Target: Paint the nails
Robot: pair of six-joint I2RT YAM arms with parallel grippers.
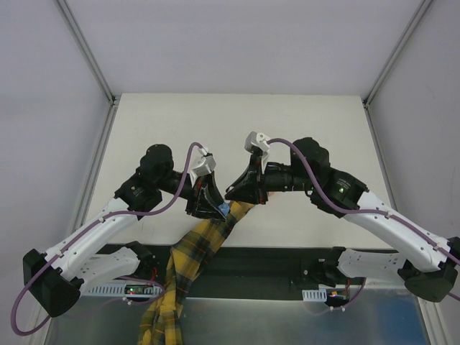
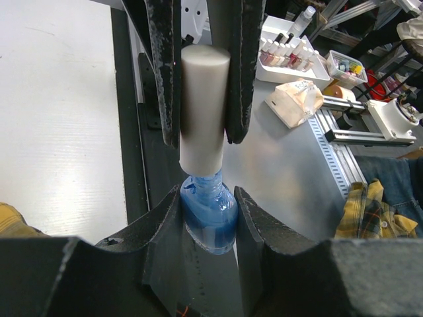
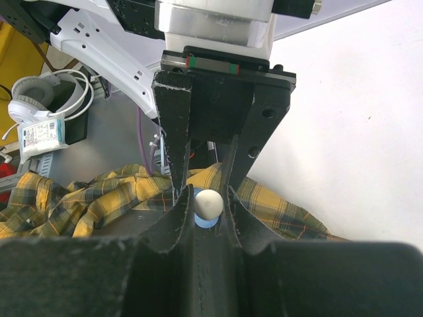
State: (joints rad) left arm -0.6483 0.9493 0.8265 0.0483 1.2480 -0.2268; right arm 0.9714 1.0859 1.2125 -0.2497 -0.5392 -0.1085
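Observation:
My left gripper is shut on the small blue polish bottle, which also shows in the top view. My right gripper is shut on the bottle's white cylindrical cap, which sits on the bottle. The two grippers meet tip to tip above the yellow plaid sleeve. The peach hand and its nails are hidden under the grippers.
The white table stretches behind the grippers. The sleeve hangs over the near edge. Off the table, the left wrist view shows a tray of polish bottles and a beige pouch. White headphones lie nearby.

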